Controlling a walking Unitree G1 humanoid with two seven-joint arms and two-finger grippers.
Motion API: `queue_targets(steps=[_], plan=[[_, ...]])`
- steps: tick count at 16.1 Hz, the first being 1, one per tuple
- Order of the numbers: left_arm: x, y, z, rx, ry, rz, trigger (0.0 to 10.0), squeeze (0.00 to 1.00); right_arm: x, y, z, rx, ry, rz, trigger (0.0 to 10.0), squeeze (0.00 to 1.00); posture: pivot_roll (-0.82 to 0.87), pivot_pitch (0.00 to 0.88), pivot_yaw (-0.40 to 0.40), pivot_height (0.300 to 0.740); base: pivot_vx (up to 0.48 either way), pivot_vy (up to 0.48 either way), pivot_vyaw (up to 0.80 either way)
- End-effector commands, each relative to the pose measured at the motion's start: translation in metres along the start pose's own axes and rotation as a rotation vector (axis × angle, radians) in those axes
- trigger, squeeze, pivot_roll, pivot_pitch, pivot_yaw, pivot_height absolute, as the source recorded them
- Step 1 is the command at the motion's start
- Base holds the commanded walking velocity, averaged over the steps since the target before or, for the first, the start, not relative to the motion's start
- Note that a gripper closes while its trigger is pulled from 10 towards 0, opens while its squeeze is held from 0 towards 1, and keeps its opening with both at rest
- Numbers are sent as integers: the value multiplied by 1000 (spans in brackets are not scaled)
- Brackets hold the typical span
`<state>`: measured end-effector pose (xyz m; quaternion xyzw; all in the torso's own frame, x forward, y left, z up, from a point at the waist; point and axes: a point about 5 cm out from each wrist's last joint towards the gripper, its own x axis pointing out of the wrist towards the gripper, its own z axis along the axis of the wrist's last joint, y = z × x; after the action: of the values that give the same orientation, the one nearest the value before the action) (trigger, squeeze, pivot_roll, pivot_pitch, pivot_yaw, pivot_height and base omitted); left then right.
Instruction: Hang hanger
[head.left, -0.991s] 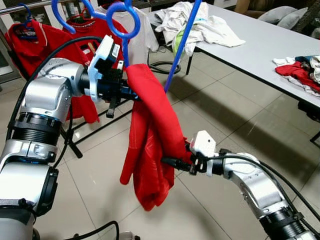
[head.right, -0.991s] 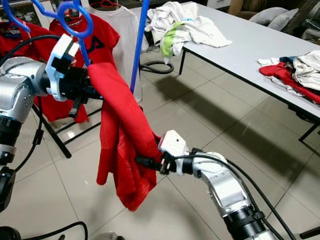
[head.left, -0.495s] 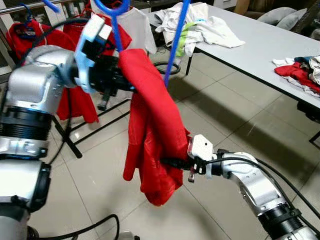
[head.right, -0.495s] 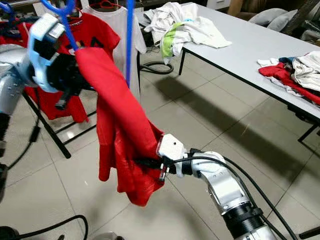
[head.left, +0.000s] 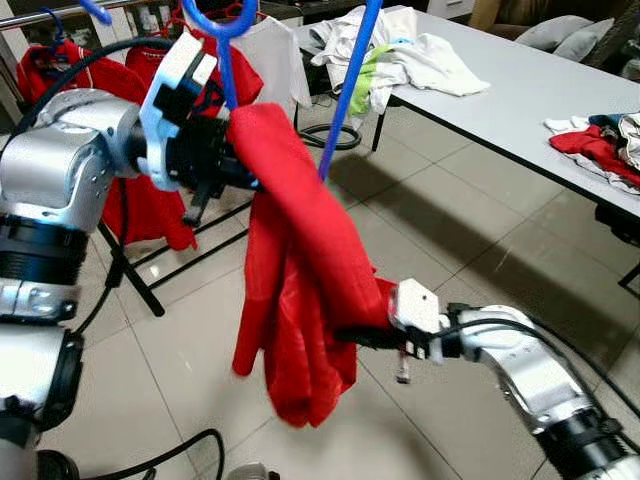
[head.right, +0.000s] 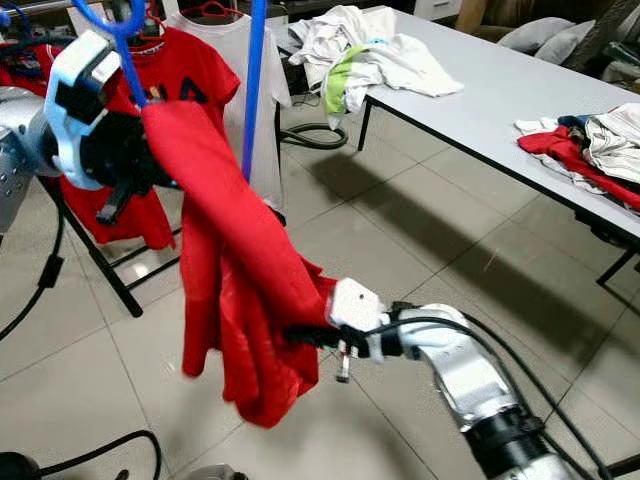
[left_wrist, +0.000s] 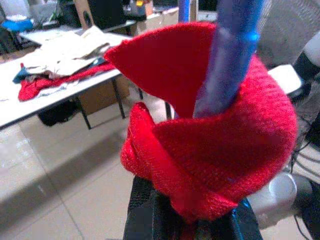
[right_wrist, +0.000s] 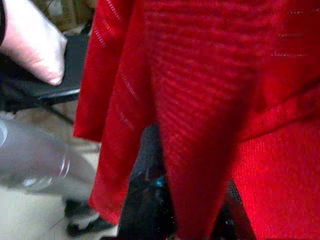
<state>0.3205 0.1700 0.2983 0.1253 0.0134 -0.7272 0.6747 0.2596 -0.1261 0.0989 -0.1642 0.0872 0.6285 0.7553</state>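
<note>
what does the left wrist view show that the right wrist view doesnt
Left wrist view: the blue hanger rising out of the bunched red garment, and a table behind with piled clothes. Right wrist view: the garment hanging in long folds across the right hand, with a silver arm beside it. Both share the same red fabric pinched between that hand's black fingers, the left hand gripping at the hanger.

Crumpled clothes (head.left: 395, 50) heaped on a grey table (head.left: 520, 95); tiled floor (head.left: 470, 250).
</note>
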Motion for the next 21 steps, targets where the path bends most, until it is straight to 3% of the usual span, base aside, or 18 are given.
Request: queue_targets(steps=[1,2,4,6,9,11,12,15,17,19,21], plan=[[-2,-1,-1,28,49,9,0,0,-4,4,-5,-7,37,34,0,0,25,0,-9,740,0,0,0],[-3,-1,-6,29,84,15,0,0,-7,3,-9,-17,68,30,0,0,25,0,-10,740,0,0,0],[-2,-7,-36,16,259,28,0,0,-28,-16,-20,-79,190,-99,0,0,21,0,-13,740,0,0,0],[1,-15,-62,-3,383,22,0,0,-42,-36,-14,-114,190,-239,0,0,17,0,-14,740,0,0,0],[6,-32,-96,-56,463,-5,0,0,-69,-58,-4,-168,195,-382,0,0,10,0,-20,740,0,0,0],[11,-42,-113,-80,508,-21,0,0,-79,-65,-1,-172,175,-433,0,0,7,0,-23,740,0,0,0],[19,-51,-130,-74,560,-28,0,0,-85,-72,6,-144,111,-484,0,0,5,0,-26,740,0,0,0],[22,-64,-148,-79,664,-49,0,0,-88,-74,4,-157,131,-480,0,0,4,0,-30,740,0,0,0],[11,-68,-160,-93,776,-26,0,0,-89,-74,1,-163,147,-460,0,0,4,0,-30,740,0,0,0],[3,-67,-165,-104,827,15,0,0,-89,-74,0,-174,171,-426,0,0,5,0,-27,740,0,0,0],[-8,-65,-170,-79,929,85,0,0,-93,-74,-4,-205,242,-369,0,0,5,0,-29,740,0,0,0]])
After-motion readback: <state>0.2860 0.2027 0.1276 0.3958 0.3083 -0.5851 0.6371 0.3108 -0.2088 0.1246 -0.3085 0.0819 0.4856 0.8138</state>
